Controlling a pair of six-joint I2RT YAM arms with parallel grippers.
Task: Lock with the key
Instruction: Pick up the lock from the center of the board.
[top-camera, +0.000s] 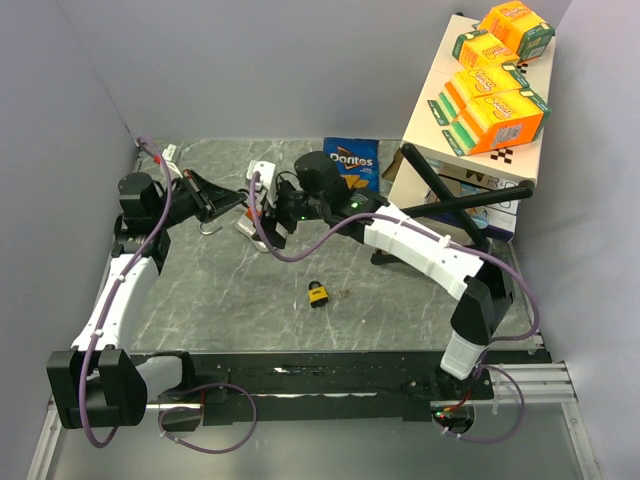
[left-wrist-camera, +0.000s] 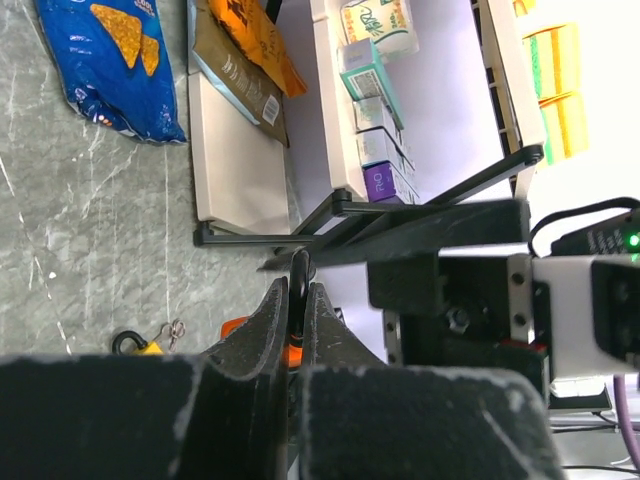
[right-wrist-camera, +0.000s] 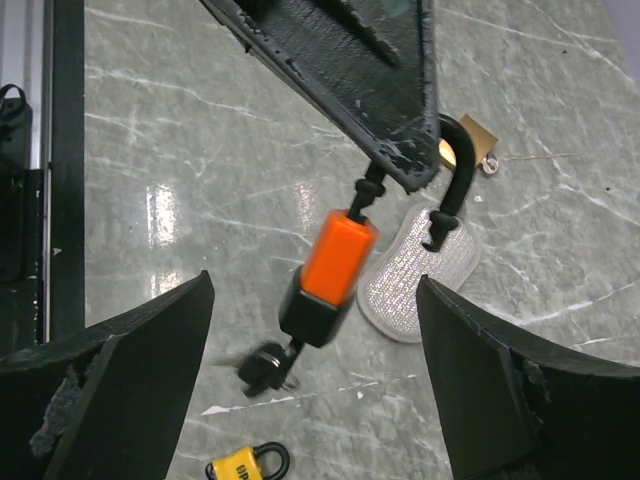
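An orange and black padlock (right-wrist-camera: 335, 270) hangs by its black shackle (right-wrist-camera: 452, 190) from my left gripper (left-wrist-camera: 296, 288), which is shut on the shackle above the table. A black key (right-wrist-camera: 265, 365) with a ring sticks out of the lock's lower end and looks blurred. My right gripper (right-wrist-camera: 312, 290) is open, with one finger on each side of the hanging lock and touching neither the lock nor the key. In the top view the left gripper (top-camera: 235, 203) and right gripper (top-camera: 265, 215) meet at the table's back left.
A small yellow padlock (top-camera: 318, 293) lies mid-table and also shows in the right wrist view (right-wrist-camera: 245, 467). A silver glittery pad (right-wrist-camera: 420, 270) and a brass lock (right-wrist-camera: 478, 140) lie under the held lock. A Doritos bag (top-camera: 353, 160) and a black rack (top-camera: 470, 205) with boxes stand behind and right.
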